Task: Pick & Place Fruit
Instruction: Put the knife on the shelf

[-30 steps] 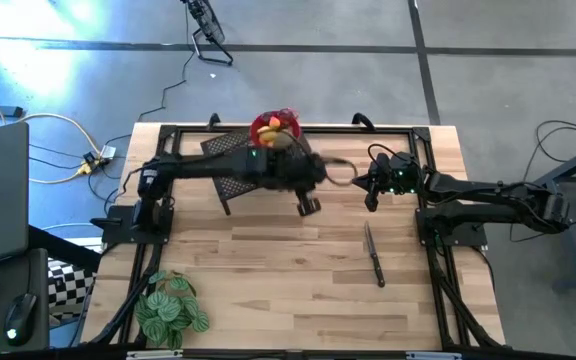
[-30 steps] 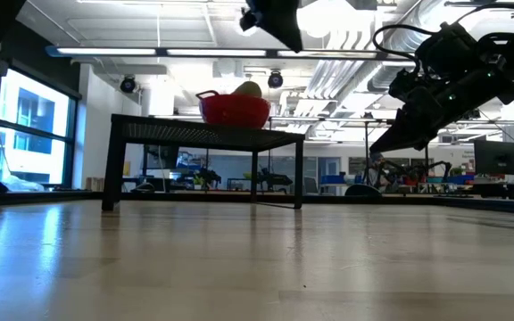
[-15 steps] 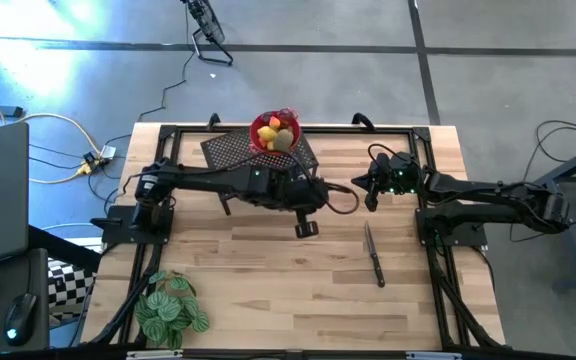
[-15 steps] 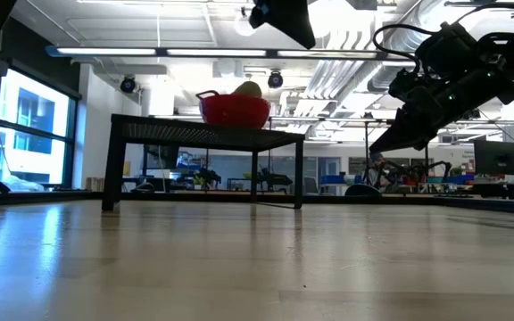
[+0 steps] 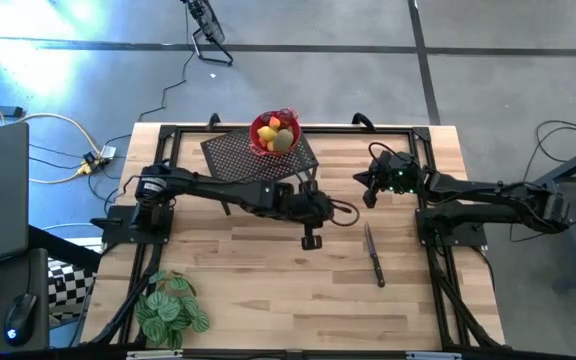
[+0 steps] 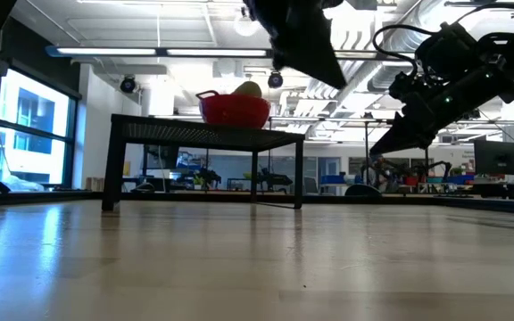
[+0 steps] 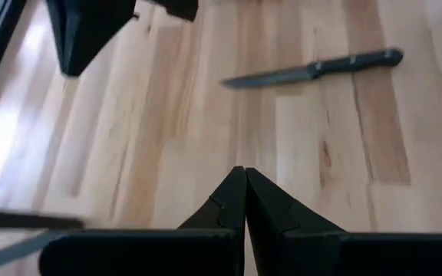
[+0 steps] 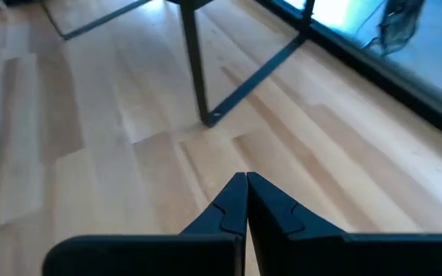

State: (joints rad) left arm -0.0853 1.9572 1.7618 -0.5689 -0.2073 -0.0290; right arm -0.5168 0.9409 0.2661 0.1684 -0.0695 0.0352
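Observation:
The fruit (image 5: pixel 274 136), yellow, orange and olive-green pieces, lies heaped in a red mesh bowl (image 5: pixel 260 127) on a black mesh stand (image 5: pixel 238 153) by the far edge. In the low view one pale piece of fruit (image 6: pixel 248 88) shows above the bowl's rim (image 6: pixel 235 109). My left gripper (image 5: pixel 311 240) is shut and empty, hovering over the table's middle, nearer than the stand; its wrist view shows its shut gripper tips (image 7: pixel 245 170) over bare wood. My right gripper (image 5: pixel 370 197) is shut and empty too, raised to the right of the stand.
A black-handled knife (image 5: pixel 373 254) lies on the wood right of my left gripper and shows in the left wrist view as the knife (image 7: pixel 313 70). A green leafy plant (image 5: pixel 169 308) sits at the near left corner. A black frame (image 5: pixel 435 262) borders the table.
My left gripper has drawn away from the bowl toward the near edge and a little to the right, staying shut. Its arm no longer covers the bowl, so the fruit now shows whole from above. The right arm has kept still.

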